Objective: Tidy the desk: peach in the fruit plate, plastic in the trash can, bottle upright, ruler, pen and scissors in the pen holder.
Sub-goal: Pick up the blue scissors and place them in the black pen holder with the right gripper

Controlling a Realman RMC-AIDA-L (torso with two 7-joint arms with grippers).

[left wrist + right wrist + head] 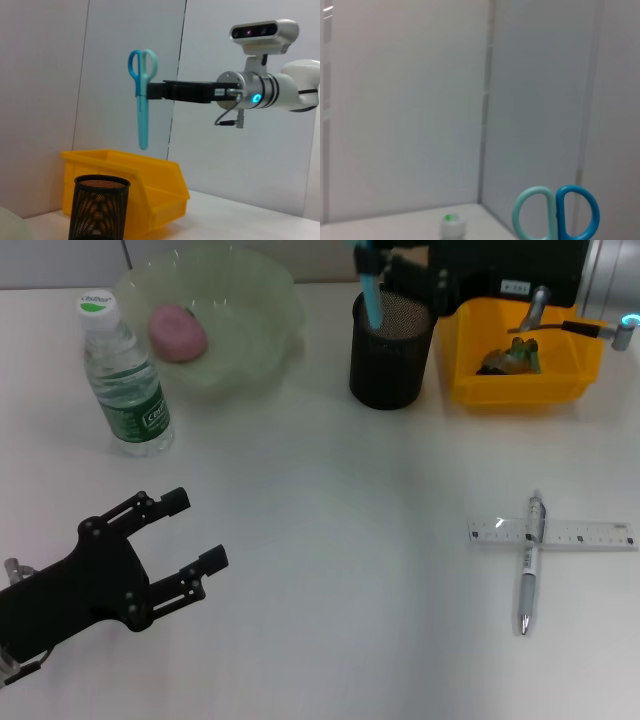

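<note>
- Risking a miss: scissors (pixel 142 95) dangling blade-down, well above the pen holder (pixel 100 206), liable to swing and strike the mesh rim or tip into the yellow bin (pixel 150 192) beside it if dropped off-centre.
- Pinching the scissors just below the handles with the right gripper (pixel 150 91), tips pointing toward the holder's mouth.
- Resting low over the surface (pixel 350 540), left gripper (pixel 195 530) spread and carrying nothing.
- Awaiting pickup to the right: pen (pixel 530 560) lying across the ruler (pixel 552 534).
- Already sitting in the fruit plate (pixel 250 330): the peach (pixel 178 332), with the bottle (pixel 125 375) standing upright nearby.

Blue scissors (pixel 142 95); black mesh pen holder (pixel 391 350); yellow bin (pixel 520 365); pink peach (pixel 178 333).
</note>
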